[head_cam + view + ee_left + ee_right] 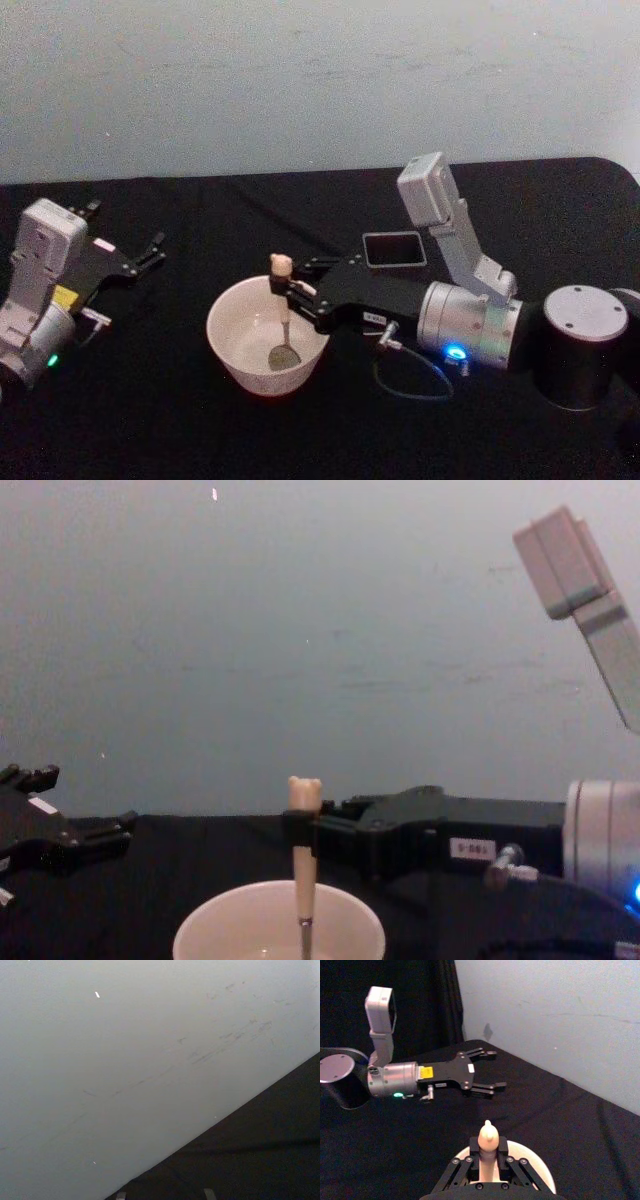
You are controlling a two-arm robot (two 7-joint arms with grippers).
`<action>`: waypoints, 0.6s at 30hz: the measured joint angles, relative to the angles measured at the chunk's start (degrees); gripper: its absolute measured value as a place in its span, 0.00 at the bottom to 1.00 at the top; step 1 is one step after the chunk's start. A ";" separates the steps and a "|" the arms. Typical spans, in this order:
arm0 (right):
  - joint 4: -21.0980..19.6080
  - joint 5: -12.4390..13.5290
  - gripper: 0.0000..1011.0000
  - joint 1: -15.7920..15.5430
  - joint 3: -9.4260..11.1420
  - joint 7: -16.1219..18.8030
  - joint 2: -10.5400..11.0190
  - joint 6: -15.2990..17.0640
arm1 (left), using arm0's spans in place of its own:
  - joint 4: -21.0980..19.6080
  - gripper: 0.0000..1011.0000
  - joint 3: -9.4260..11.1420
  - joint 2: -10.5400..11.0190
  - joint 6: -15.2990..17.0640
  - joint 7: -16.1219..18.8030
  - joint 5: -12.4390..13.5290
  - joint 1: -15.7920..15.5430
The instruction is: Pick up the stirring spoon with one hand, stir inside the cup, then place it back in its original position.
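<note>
Cup (235,330) contains stirring spoon (286,330), handle pinched by right gripper (286,290).

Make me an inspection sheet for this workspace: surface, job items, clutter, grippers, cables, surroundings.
Surface: table covered in black cloth.
Job's things: spoon stands nearly upright in the cup, its bowl at the bottom; holder stands behind the right gripper, apart from the cup.
Clutter: nothing seen.
Grippers: right gripper shut on the spoon's handle just below the bear head, over the cup; left gripper open, parked at the table's left.
Cables: thin cable loops from the right gripper back to its own arm.
Surroundings: pale, scuffed wall behind the table.
</note>
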 joint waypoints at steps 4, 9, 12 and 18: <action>0.35 0.00 0.20 0.54 -0.89 -0.05 -0.60 0.03 | 0.00 0.99 0.00 0.00 0.00 0.00 0.00 0.00; 1.74 -0.29 0.20 1.73 -1.81 -0.72 -2.11 -0.22 | 0.00 0.99 0.00 0.00 0.00 0.00 0.00 0.00; 2.58 -0.57 0.20 2.29 -2.05 -1.09 -2.83 -0.51 | 0.00 0.99 0.00 0.00 0.00 0.00 0.00 0.00; 5.83 -1.40 0.20 4.22 -2.48 -1.80 -5.02 -1.21 | 0.00 0.99 0.00 0.00 0.00 0.00 0.00 0.00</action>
